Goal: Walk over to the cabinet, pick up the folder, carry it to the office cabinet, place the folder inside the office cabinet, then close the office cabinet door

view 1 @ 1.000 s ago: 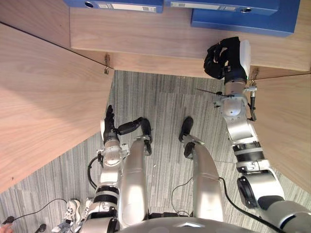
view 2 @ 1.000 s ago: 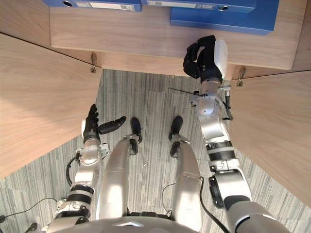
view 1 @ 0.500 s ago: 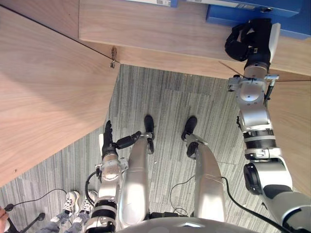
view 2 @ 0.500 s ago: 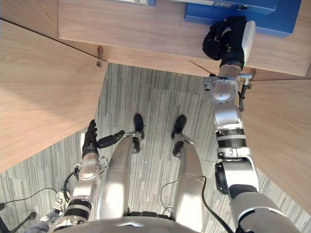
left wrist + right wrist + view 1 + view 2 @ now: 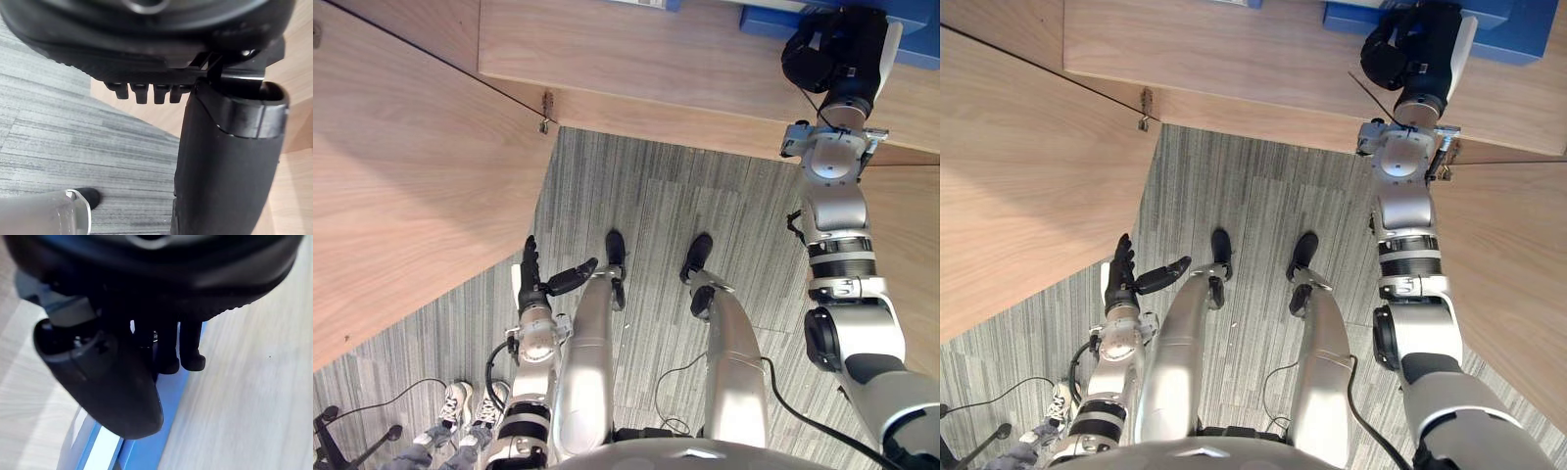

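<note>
Two doors (image 5: pixel 401 186) stand open beside the shelf (image 5: pixel 636 69). The folder (image 5: pixel 1510 31) lies there, right hand (image 5: pixel 1420 44) upon it, grip untellable; left hand (image 5: pixel 530 277) hangs spread. Probably putting away: next, open the right hand.

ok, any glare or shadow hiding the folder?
Left eye view: no glare, the blue folder is evenly lit but partly covered by the right robot hand. Right wrist view: the folder is visible past the hand, and the wooden shelf beside it is brightly lit.
</note>
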`<state>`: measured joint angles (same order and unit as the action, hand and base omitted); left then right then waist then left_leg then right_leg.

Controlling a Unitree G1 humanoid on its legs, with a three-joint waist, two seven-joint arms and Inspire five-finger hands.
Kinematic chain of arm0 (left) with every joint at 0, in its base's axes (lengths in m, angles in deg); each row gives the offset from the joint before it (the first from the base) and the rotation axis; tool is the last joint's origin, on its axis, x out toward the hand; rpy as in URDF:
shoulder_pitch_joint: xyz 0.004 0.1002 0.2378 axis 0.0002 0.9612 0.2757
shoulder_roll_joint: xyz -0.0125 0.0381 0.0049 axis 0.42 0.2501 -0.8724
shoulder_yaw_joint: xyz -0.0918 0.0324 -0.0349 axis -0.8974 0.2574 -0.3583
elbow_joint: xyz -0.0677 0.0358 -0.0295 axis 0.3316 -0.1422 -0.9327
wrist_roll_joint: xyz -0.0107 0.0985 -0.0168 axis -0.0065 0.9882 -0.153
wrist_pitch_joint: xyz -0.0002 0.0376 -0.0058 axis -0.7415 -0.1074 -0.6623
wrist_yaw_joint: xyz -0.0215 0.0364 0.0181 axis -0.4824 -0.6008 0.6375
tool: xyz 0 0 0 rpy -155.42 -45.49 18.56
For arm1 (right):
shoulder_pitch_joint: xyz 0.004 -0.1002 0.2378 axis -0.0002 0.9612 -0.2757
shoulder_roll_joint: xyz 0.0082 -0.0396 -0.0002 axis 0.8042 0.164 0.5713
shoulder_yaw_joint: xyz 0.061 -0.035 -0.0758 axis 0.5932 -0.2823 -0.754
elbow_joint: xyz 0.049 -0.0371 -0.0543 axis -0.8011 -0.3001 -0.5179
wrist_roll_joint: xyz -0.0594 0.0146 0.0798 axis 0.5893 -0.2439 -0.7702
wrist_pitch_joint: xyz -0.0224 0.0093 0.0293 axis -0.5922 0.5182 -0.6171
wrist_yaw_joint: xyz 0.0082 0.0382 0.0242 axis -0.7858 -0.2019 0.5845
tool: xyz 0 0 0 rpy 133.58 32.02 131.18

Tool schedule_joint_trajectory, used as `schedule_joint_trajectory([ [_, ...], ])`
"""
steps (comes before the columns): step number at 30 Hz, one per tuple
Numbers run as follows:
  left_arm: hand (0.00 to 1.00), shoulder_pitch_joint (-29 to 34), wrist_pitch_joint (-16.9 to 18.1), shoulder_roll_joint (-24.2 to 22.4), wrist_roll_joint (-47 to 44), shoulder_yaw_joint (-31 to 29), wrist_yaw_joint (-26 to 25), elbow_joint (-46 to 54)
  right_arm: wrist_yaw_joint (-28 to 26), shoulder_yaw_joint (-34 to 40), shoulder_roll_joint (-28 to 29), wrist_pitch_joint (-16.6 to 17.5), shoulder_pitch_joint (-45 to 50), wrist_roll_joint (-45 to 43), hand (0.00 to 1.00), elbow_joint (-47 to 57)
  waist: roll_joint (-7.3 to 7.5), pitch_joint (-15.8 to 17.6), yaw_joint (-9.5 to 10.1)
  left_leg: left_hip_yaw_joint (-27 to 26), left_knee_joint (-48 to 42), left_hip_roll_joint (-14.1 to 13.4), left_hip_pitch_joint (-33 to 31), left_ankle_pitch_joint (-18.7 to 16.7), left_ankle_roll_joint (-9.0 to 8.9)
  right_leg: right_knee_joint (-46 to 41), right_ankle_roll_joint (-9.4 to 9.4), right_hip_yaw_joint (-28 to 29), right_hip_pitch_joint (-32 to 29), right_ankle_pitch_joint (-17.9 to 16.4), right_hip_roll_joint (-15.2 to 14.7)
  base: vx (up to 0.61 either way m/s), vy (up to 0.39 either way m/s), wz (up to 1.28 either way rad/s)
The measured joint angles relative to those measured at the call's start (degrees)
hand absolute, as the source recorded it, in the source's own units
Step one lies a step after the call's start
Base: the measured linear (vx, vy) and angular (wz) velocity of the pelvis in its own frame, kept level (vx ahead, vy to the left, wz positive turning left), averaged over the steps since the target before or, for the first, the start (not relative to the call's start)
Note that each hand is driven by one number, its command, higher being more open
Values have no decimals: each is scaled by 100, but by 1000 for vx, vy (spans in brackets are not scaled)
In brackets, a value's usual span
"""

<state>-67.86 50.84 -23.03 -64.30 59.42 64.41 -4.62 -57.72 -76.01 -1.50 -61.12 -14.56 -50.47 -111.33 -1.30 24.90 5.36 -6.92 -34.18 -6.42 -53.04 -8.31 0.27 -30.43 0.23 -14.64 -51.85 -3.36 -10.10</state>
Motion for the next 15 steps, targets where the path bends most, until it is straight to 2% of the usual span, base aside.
schedule_joint_trajectory([
  [10, 100, 0, 0, -24, -1, -1, -2, 1, 3, -6, 2, -16, -47, 13, 0, 59, -28, 15, -26, -31, 11, -3, 0, 17, 8, 82, -19, 33, 8, 70, 15, -1, -2, -1],
  [15, 100, -5, -1, -51, 6, -6, -2, 3, 86, -6, 2, 4, 349, 292, 0, 918, -88, 47, -32, -36, 15, -4, 3, 17, 8, 85, -21, 39, 11, 72, 16, 0, 0, 0],
])
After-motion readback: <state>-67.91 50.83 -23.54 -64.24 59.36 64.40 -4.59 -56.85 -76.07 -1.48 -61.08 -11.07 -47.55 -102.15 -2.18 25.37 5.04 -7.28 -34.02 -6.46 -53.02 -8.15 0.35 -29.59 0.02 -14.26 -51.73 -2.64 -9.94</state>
